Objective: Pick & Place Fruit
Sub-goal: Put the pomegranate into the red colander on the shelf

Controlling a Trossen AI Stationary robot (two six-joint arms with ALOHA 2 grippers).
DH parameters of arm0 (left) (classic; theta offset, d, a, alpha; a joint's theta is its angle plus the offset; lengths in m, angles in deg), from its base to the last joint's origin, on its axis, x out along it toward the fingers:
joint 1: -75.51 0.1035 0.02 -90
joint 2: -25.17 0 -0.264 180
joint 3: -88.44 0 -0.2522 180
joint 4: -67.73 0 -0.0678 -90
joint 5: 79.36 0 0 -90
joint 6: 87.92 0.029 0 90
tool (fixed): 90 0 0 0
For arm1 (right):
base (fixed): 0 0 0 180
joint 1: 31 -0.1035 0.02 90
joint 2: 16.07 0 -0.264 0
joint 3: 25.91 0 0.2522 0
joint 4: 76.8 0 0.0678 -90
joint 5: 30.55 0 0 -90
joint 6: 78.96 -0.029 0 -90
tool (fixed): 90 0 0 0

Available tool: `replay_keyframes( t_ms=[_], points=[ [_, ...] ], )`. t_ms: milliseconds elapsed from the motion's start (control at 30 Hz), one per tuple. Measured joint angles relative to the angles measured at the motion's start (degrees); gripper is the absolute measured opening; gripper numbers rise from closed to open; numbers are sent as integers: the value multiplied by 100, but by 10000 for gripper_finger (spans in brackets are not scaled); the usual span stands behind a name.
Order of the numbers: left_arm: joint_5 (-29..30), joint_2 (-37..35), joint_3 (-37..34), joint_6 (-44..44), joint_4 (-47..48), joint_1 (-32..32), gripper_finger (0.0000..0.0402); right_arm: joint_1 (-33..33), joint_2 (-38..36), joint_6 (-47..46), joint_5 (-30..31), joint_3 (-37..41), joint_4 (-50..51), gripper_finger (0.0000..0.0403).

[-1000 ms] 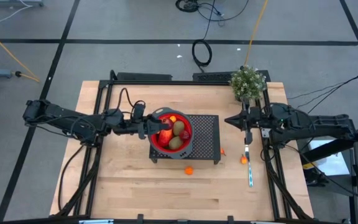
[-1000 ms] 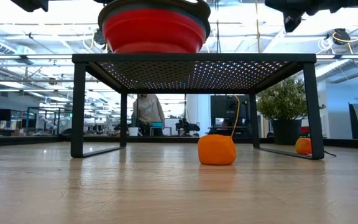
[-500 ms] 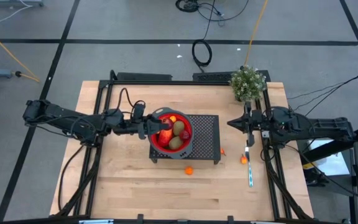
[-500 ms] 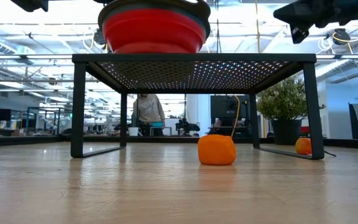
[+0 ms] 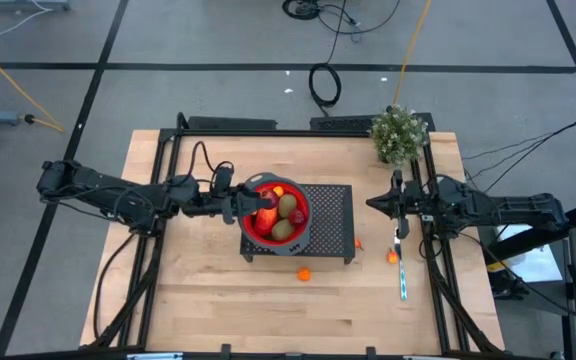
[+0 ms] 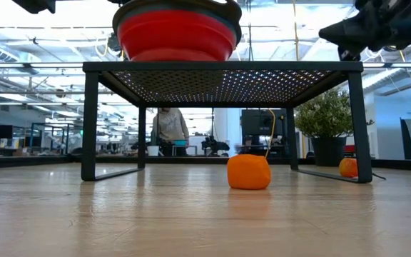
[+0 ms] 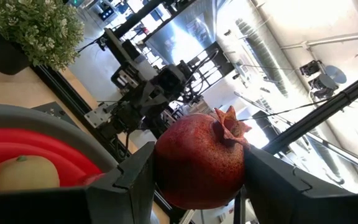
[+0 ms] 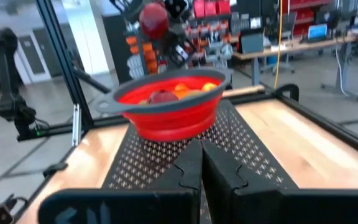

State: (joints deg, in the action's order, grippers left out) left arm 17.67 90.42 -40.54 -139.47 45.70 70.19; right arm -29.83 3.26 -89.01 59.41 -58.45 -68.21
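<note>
Left gripper [image 7: 197,186] — jaws clamped on a pomegranate [image 7: 199,160] above the red bowl [image 5: 256,232]; right gripper [image 5: 373,201] — jaws together.

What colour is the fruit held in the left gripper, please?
Dark red, a pomegranate with a small crown; the left wrist view shows it best.

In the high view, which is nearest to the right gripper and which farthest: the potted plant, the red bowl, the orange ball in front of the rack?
From the right gripper:
1. Potted plant, at the table's far right corner.
2. Orange ball, on the table in front of the rack.
3. Red bowl, on the rack's left end.
The ball and the bowl are nearly equal; only the plant ranks clearly.
</note>
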Motion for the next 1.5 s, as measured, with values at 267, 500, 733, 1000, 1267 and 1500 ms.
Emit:
replay_keyframes(
  t_ms=[267, 500, 733, 1000, 1267, 1500],
  points=[
    [-105, 0, 0, 252, -50, -7, 202, 0, -141, 0, 20, 696, -1219, 0],
    [-55, 0, 437, 1210, 656, -110, 202, 0, -140, 0, 22, 849, -1435, 0],
    [468, -2, 1622, 1590, 3212, -157, 202, 0, -140, -123, 16, 849, -1436, 0],
    [943, 29, 2149, 1739, 4157, -157, 202, 0, -140, -129, -6, 849, -1435, 0],
    [957, 729, 2575, 1860, 4701, -157, 202, 0, -140, -127, -13, 849, -1434, 0],
    [951, 1500, 3630, 2173, 6099, -157, 202, 0, -138, -127, -17, 849, -1430, 0]
  ],
)
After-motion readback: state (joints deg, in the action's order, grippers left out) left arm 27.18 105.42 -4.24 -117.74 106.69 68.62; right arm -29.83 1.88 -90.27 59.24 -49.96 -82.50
